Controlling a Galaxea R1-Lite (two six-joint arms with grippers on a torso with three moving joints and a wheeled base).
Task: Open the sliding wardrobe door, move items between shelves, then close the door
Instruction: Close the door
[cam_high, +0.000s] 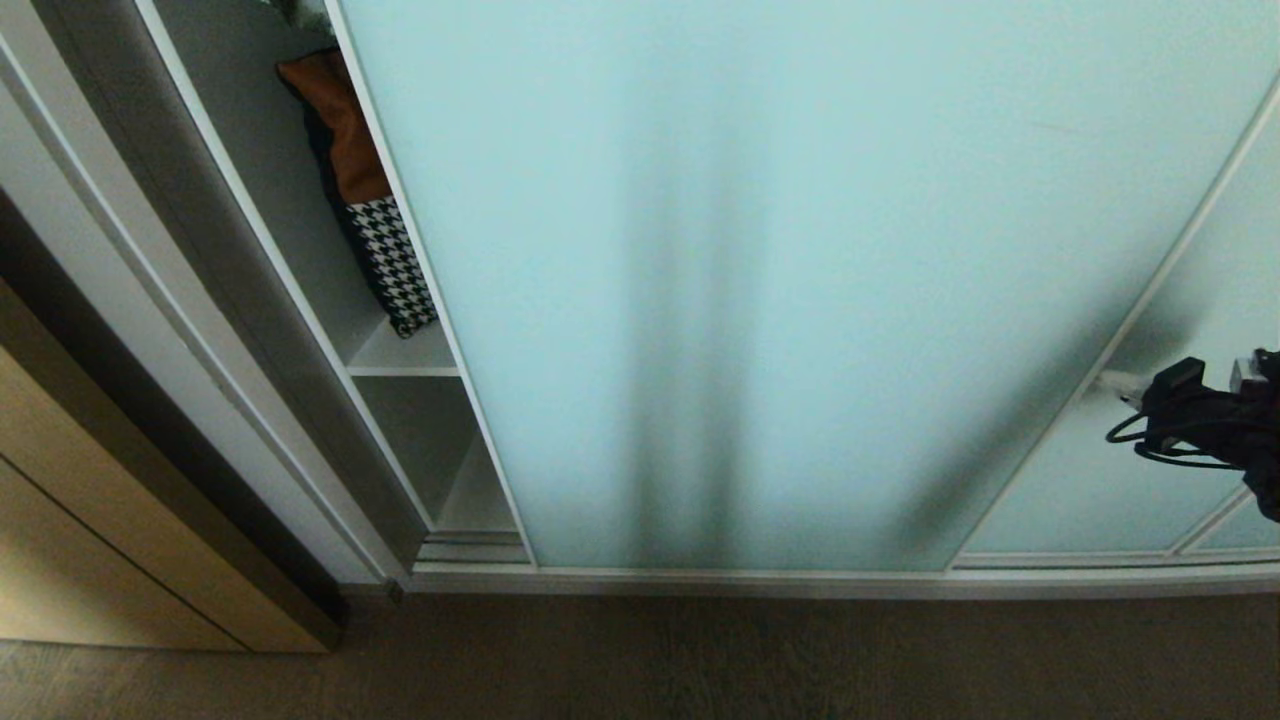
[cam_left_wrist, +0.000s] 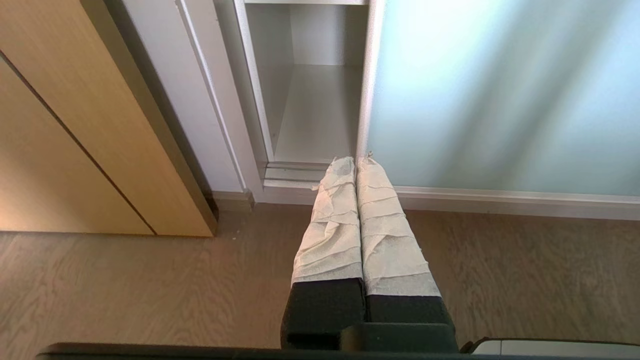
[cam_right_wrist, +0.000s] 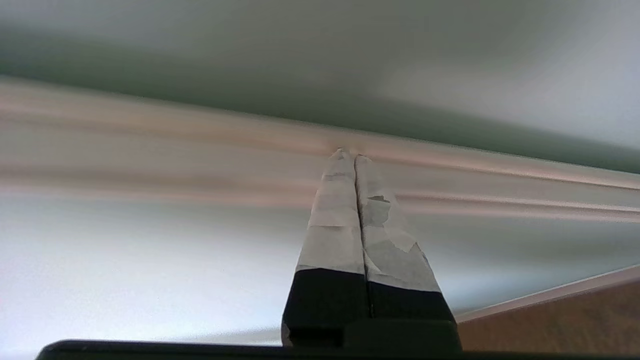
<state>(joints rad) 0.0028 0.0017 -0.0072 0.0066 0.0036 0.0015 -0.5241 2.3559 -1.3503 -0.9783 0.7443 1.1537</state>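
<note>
Head view: the floor (cam_high: 700, 660) runs along the bottom; the door (cam_high: 760, 280) fills the middle, open only a crack, with a cushion (cam_high: 365, 190) on a shelf (cam_high: 400, 358) upper left. At the right edge, the right gripper (cam_high: 1108, 383) touches the door frame. Left wrist view: the left gripper (cam_left_wrist: 356, 161) is closed and empty. Right wrist view: the right gripper's tips are pressed together, empty. Only closing the door the rest of the way is still to do

The sliding door (cam_high: 760, 280) is smooth frosted glass; the shelf (cam_high: 405, 362) matt white board; the floor (cam_left_wrist: 150, 290) wood-grain; the cushion (cam_high: 370, 200) woven cloth.

Left of the frosted pale aqua glass sliding wardrobe door (cam_high: 760, 290), a brown and black-and-white houndstooth fabric cushion (cam_high: 365, 190) leans above a plain white flat shelf board (cam_high: 405, 362).
</note>
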